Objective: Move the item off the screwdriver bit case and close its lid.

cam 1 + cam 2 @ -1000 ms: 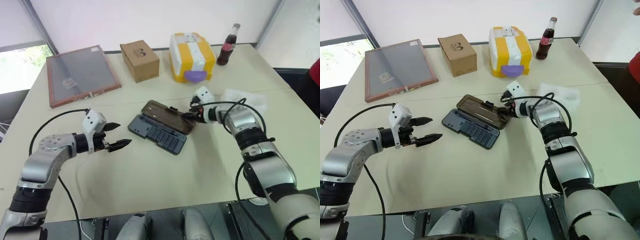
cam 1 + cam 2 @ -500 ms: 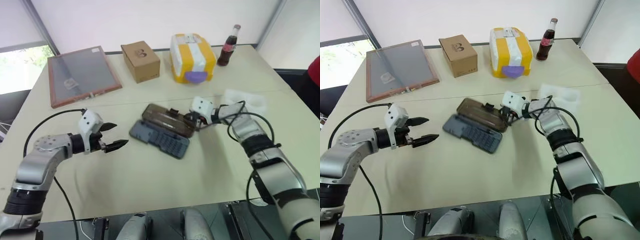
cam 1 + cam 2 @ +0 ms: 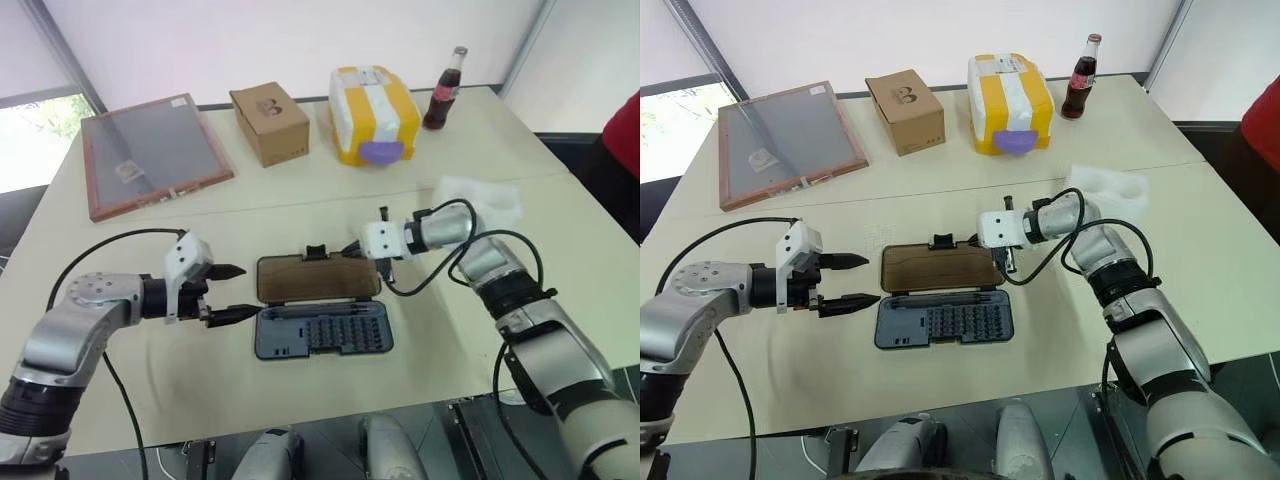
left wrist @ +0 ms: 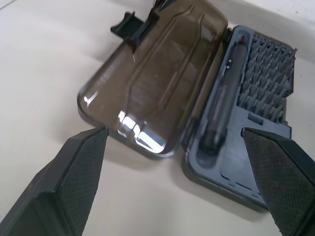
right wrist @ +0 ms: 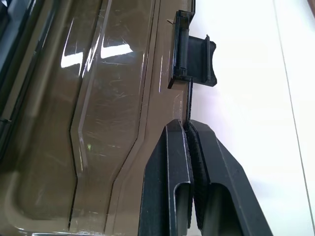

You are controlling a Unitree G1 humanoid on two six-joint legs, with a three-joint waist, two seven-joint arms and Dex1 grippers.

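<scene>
Near the bench's (image 3: 300, 385) middle, the right claw (image 5: 189, 147) pinches the open lid's (image 3: 317, 279) rim; the left claw (image 3: 222, 293) gapes released.

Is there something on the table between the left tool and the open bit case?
No. In the head views, bare table separates the left tool from the screwdriver bit case. In the left wrist view its open fingers frame the case and lid.
</scene>
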